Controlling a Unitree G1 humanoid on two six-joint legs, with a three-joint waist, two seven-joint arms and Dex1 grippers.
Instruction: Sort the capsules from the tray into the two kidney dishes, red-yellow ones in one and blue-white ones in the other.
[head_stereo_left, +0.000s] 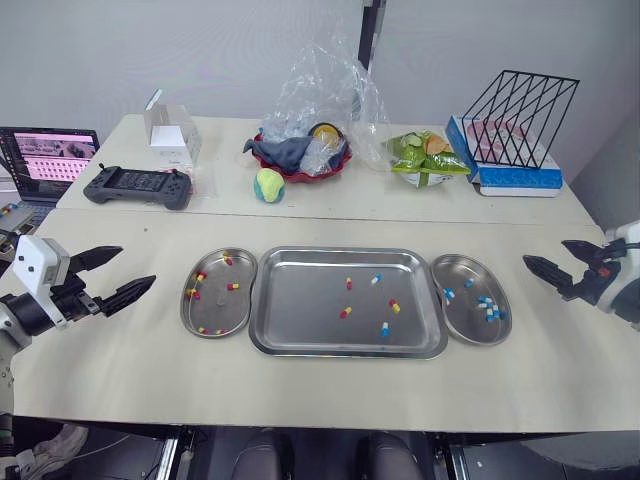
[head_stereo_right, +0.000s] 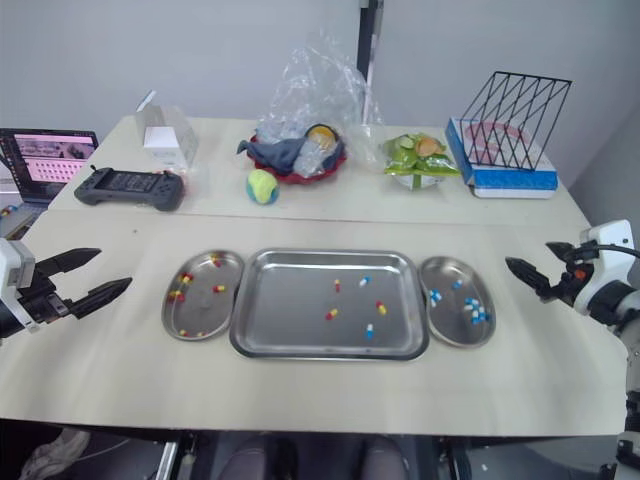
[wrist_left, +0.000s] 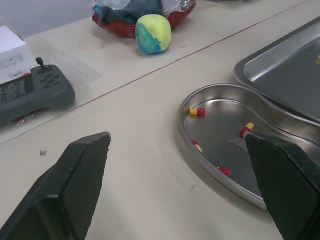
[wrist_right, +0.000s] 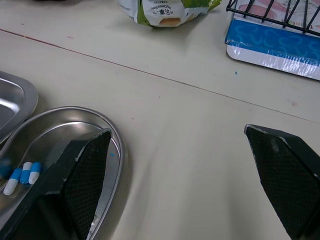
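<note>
My left gripper (head_stereo_left: 137, 266) and right gripper (head_stereo_left: 545, 252) both hang wide open and empty, off either end of the tray (head_stereo_left: 300, 300). Five capsules (head_stereo_left: 345, 312) sit mid-tray, inward of both. I reckon the front blue-white capsule (head_stereo_left: 385, 328) is closer to my right fingers.

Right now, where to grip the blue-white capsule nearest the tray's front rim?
Pinch the blue-white capsule across its narrow middle, straight down from above with the open right gripper: it lies flat on the tray floor, clear of the others.
</note>
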